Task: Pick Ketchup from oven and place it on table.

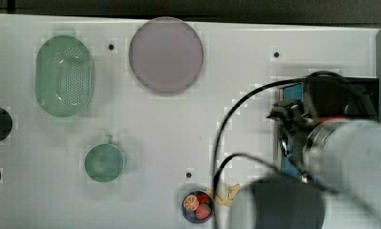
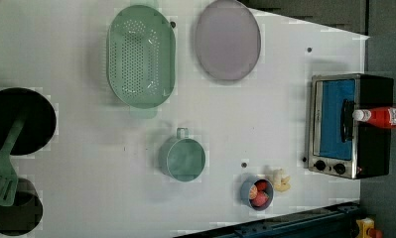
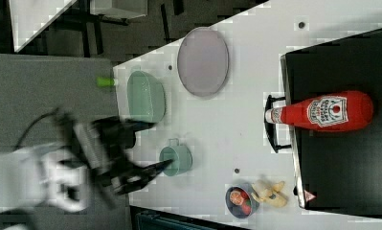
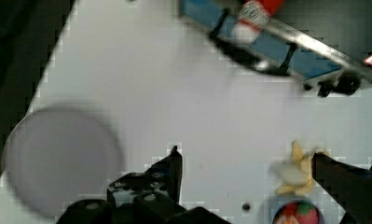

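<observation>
Ketchup (image 3: pixel 322 112) lies on its side on the black top of the oven (image 3: pixel 342 177), its white cap pointing out over the oven's front edge and handle, its labelled body resting on the roof. Your tool (image 4: pixel 246 163) is empty with its fingers spread wide. In the wrist view the bottle's cap sits well ahead of the two dark fingertips (image 4: pixel 174 161), with bare tabletop (image 4: pixel 141 74) between them.

You have yet to reach the bottle, so the risks all lie in the approach, I judge:

- The bottle is round and lying loose, so a finger that touches one side first may roll it along the roof or tip it off the front edge.
- Coming in low from the tabletop side, the tool could strike the oven's handle (image 3: pixel 275 123) or silver frame before it reaches the cap.
- A grip near the narrow neck may let the heavier body swing down and slip free.
- Just beside the tool's line of travel sit a banana peel (image 4: pixel 295 170) and a small bowl of fruit (image 4: pixel 298 213); a wide sweep could knock them.
- The black cable (image 1: pixel 226 129) looping off the arm could drag across the tabletop.
</observation>
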Action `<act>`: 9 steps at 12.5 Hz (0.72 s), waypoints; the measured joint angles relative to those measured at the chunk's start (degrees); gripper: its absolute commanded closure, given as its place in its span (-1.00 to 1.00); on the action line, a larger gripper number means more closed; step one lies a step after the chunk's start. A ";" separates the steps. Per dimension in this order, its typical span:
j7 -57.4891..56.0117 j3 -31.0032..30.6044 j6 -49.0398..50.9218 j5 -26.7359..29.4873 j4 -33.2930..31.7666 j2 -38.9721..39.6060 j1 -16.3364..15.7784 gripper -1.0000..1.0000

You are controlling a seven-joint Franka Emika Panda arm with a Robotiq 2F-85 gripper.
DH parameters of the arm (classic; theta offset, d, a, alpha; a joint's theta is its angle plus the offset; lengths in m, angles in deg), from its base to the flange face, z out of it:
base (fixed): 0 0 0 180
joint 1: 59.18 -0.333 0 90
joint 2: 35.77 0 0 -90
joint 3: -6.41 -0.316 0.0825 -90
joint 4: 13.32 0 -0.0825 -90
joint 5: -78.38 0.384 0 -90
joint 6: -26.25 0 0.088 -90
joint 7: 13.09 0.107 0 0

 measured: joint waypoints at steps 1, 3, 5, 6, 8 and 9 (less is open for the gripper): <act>0.00 2.53 -2.14 0.16 -0.45 3.19 -0.05 -1.00; 0.00 7.11 -6.06 0.75 -1.62 7.45 -0.20 -1.00; -0.01 10.52 -8.91 1.15 -1.51 10.10 -0.13 -1.00; 0.01 12.39 -10.04 1.06 -1.45 10.98 -0.35 -1.00; -0.04 14.79 -10.11 1.09 -0.11 13.16 -0.04 -1.00; 0.04 16.04 -10.10 1.14 1.57 15.24 -0.06 -1.00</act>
